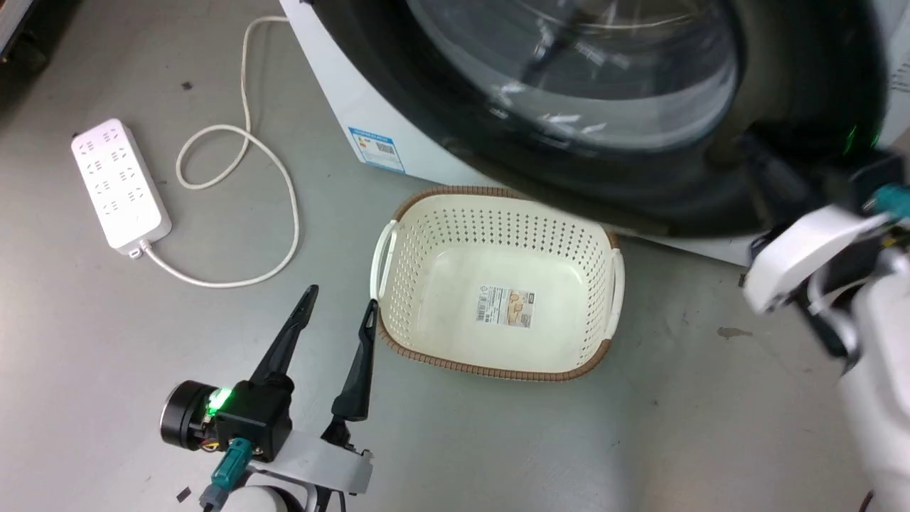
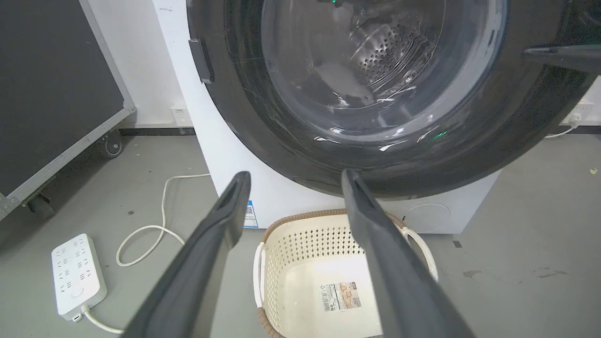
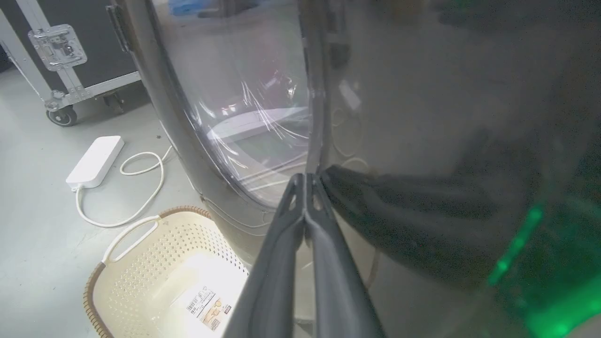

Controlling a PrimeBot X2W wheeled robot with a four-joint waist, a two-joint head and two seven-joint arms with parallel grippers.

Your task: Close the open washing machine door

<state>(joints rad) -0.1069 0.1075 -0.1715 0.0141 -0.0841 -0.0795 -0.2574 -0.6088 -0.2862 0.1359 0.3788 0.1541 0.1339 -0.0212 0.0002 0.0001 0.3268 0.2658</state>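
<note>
Plainly the whole job hangs on the right gripper [image 3: 306, 177] and the door [image 1: 604, 188]. The gripper's two fingers are pressed together with nothing between them. In the right wrist view their tips meet their own reflection on the door's glossy face, about where the black rim joins the glass, so I take them to be touching it. The door looms behind and above the basket [image 1: 419, 242], its round face turned toward the robot and reaching out over the basket's far edge, with the drum showing through the glass. It looks swung most of the way toward the machine [image 1: 334, 92], though whether it has latched I cannot tell. From the fingertips the door lies straight ahead along the fingers, so the coming push, as I judge it, runs along their length, away from the basket and into the machine's front. The left gripper [image 1: 340, 299] hangs just left of the basket's near corner, fingers spread wide and empty, pointing toward the door but well apart from it; the right arm is much the nearer. The basket holds nothing but a label [image 1: 505, 306] stuck on its floor. A power strip [image 1: 121, 186] lies well to the basket's left, out of the door's way as far as I can judge.
</note>
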